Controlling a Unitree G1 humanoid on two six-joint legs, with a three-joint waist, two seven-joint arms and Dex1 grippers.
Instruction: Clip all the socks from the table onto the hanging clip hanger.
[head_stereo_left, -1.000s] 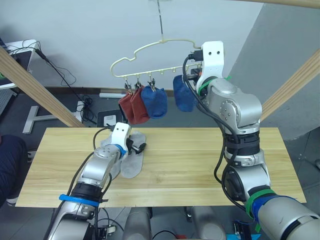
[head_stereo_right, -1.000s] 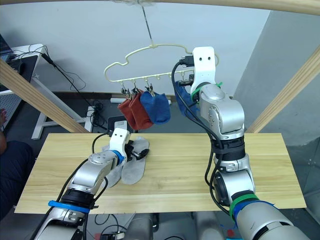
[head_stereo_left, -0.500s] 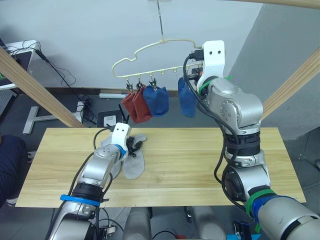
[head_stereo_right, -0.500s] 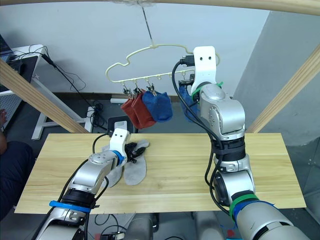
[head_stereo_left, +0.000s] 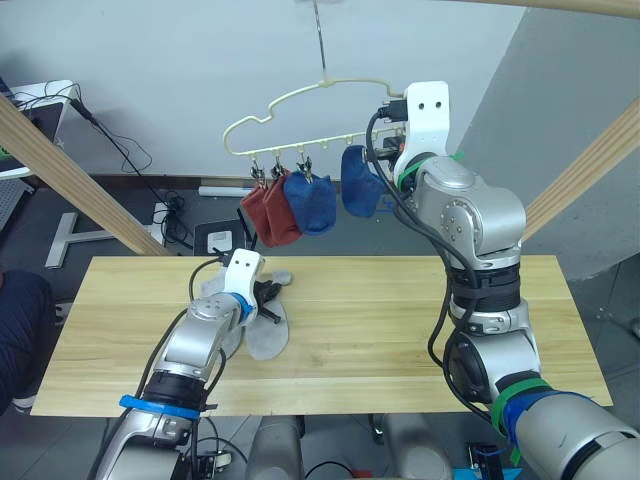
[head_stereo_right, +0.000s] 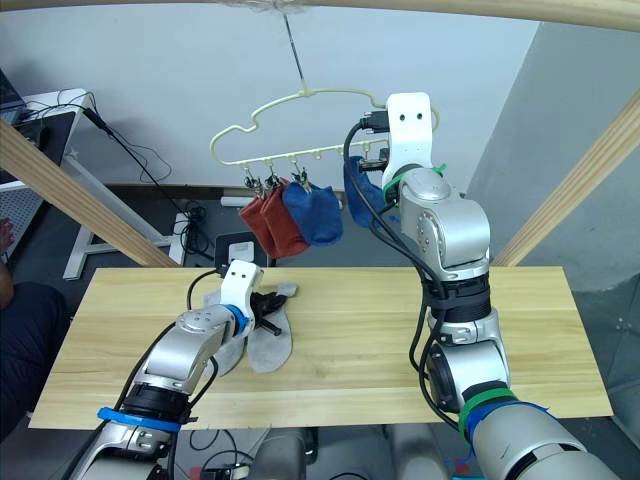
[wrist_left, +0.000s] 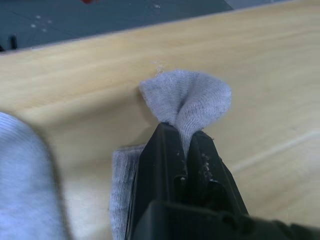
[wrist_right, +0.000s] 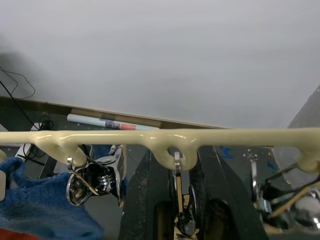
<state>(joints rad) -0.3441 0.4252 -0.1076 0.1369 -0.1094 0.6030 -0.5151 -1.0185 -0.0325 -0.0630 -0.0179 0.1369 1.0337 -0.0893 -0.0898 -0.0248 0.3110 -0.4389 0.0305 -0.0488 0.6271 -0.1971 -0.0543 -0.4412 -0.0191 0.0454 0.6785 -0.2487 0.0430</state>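
the hanger (head_stereo_left: 300, 105) hung by its hook above the far edge of the table (head_stereo_left: 400, 320), its bar of clips running left to right. two red socks (head_stereo_left: 268, 213) hung together from the leftmost clips, and a blue sock (head_stereo_left: 310, 202) hung just beside them, touching the nearer red one. a second blue sock (head_stereo_left: 357, 182) dangled further right, close under the bar and against the right arm's cables. the right gripper (wrist_right: 175, 200) was raised to the bar; in the right wrist view its two fingers (wrist_right: 137, 200) stood apart on either side of one metal clip (wrist_right: 178, 200) hanging from a loop of the bar, and another clip (wrist_right: 97, 177) sat just beside, with blue fabric below it. whether those fingers pressed the clip i could not tell. down on the table, the left gripper (wrist_left: 182, 145) lay low over the left half of the boards, its jaws clamped together on a pinched fold of a grey sock (wrist_left: 192, 100); the fold bulged up beyond the fingertips while the rest of that sock trailed flat on the wood back toward the robot. a second grey sock (head_stereo_left: 213, 290) lay just to the left of it, partly under the left arm, the two touching. the rest of the wood was bare.
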